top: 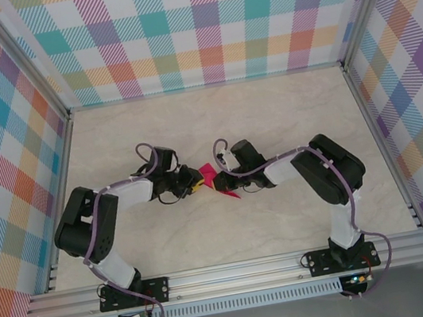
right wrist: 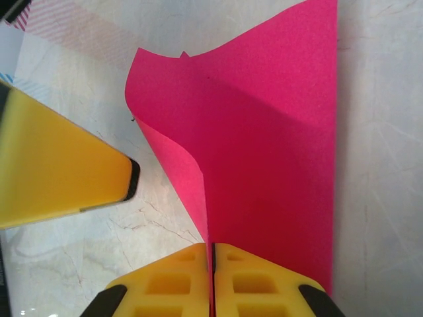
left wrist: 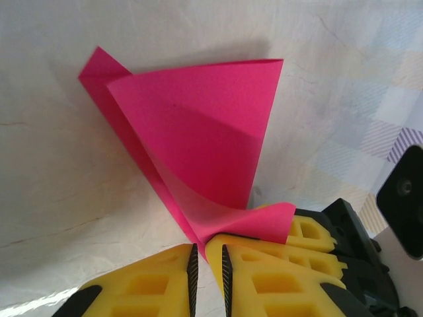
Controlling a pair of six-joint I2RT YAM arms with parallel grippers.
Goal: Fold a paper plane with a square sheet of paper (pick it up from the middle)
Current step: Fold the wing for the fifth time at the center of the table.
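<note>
At the middle of the bench (top: 269, 117), the thin, partly folded magenta-pink paper square (right wrist: 264, 152) stands raised. The right end effector (right wrist: 211, 246) clamps its crease to steady it, and the left end effector (left wrist: 209, 249) sits slightly agape around the tip, seemingly to pinch it.

The sheet of paper (top: 216, 179) at the middle of the worktop (top: 285, 115), left claw (top: 198, 181) at its left, right claw (top: 228, 182) at its right.

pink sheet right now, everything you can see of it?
The square sheet of paper is thin, matte magenta-pink, partly folded into a tapering shape with one loose curling layer. Over the middle of the table, the right gripper is shut on one edge; the left gripper meets a curled corner, grip unclear.
</note>
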